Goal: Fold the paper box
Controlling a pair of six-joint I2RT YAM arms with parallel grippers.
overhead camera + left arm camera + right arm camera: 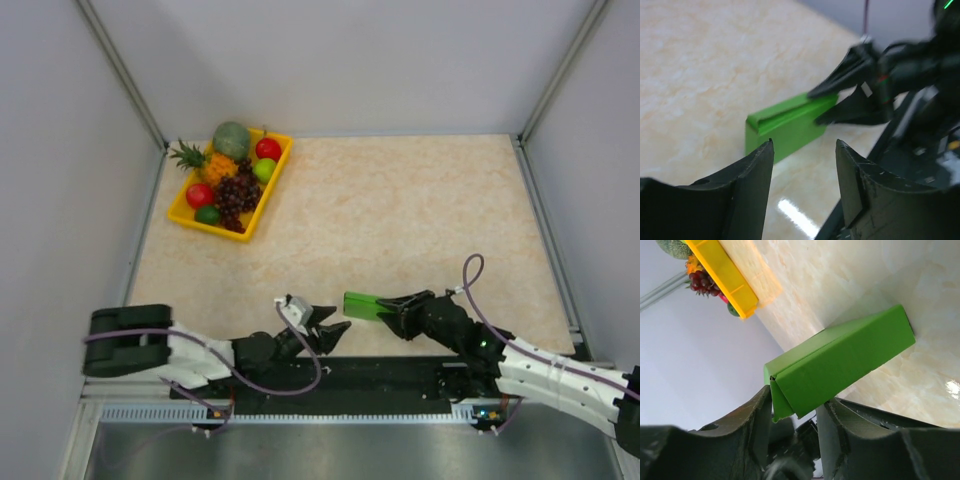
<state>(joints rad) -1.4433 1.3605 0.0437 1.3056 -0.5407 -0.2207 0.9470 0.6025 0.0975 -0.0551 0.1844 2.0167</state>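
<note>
Top view: the paper box (pixel 362 304) lies well apart from the yellow fruit tray (pixel 272 190), nearer the arms and to its right. The right gripper (pixel 392 307) clasps the box's right end. The left gripper (pixel 335 330) is spread and empty. That clasp probably needs to be firm while the left works a flap.

Left wrist: nothing sits between the parted jaws. The box ahead is a compact bright green slab.

Right wrist: the creases are crisp. A gentle squeeze seems best, since thin card dents.

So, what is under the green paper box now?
Only the marble-patterned table shows around the paper box; the part beneath is covered. One end sits between the right gripper's fingers.
</note>
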